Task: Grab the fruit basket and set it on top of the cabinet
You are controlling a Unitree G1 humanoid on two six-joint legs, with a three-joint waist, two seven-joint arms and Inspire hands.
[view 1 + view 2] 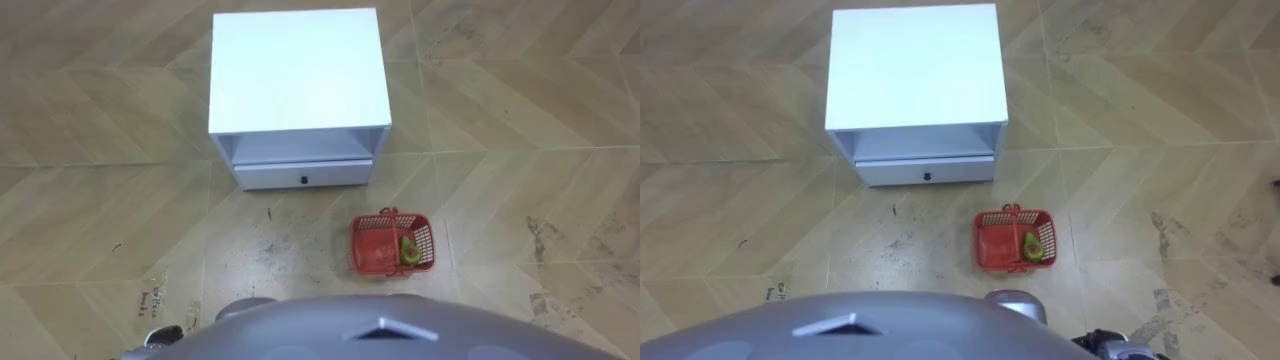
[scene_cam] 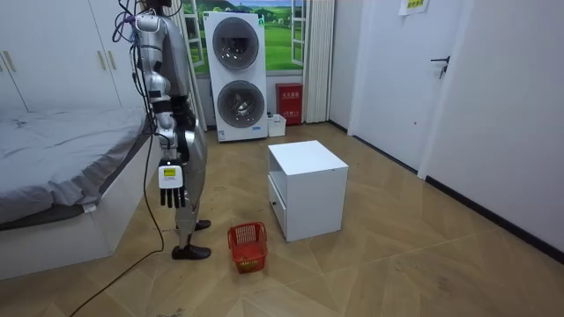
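Observation:
A red plastic fruit basket (image 1: pixel 372 252) stands on the wooden floor just ahead of me and a little to my right, its handle upright. A green fruit (image 1: pixel 410 252) lies at its right end. In the room view the basket (image 2: pixel 248 245) sits close to my feet, between me and the white bedside cabinet (image 2: pixel 306 187). I stand upright. My right hand (image 2: pixel 169 185) hangs at my side at hip height with straight fingers, well above the basket and holding nothing. A small part of my left hand (image 1: pixel 163 335) peeks in at the lower left.
The white cabinet (image 1: pixel 298 70) stands straight ahead, its drawer (image 1: pixel 303 176) shut. A bed (image 2: pixel 53 167) is close behind me. Stacked washing machines (image 2: pixel 240 75) stand at the far wall, and a door (image 2: pixel 445 79) is on the room view's right.

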